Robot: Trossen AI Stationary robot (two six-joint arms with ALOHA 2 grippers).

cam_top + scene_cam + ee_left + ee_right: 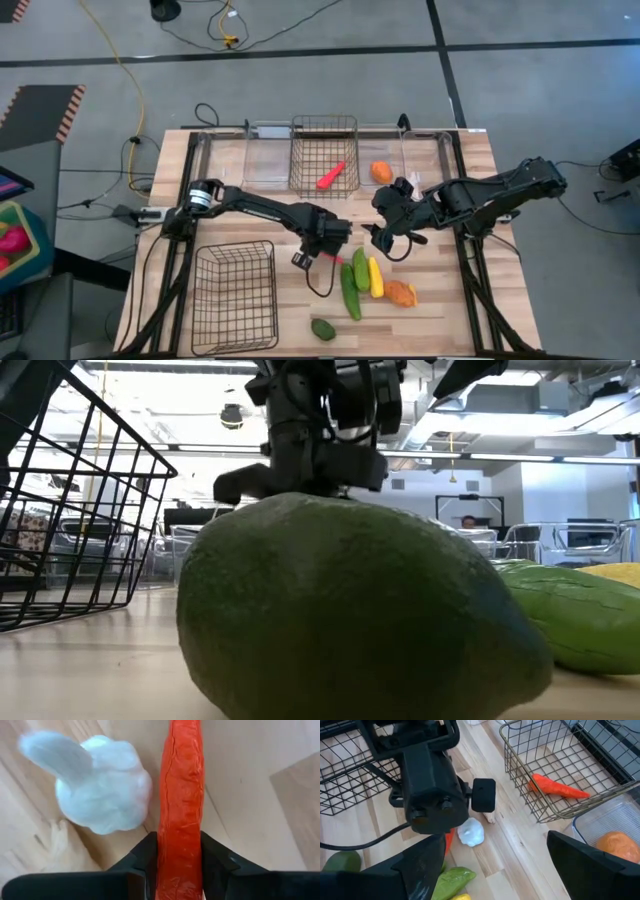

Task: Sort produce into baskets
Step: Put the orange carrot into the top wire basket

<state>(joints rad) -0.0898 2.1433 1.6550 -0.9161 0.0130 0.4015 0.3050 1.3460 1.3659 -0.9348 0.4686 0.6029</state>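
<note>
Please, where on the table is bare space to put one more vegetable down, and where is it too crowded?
Bare wood lies between the front wire basket and the avocado, and right of the orange piece toward the table's right rail. It is crowded mid-table, around the left hand, garlic, cucumbers and right hand.

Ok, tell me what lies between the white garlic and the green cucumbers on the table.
In the high view, the red-orange carrot lies between the white garlic and the green cucumbers, with the left gripper closed on it.
</note>
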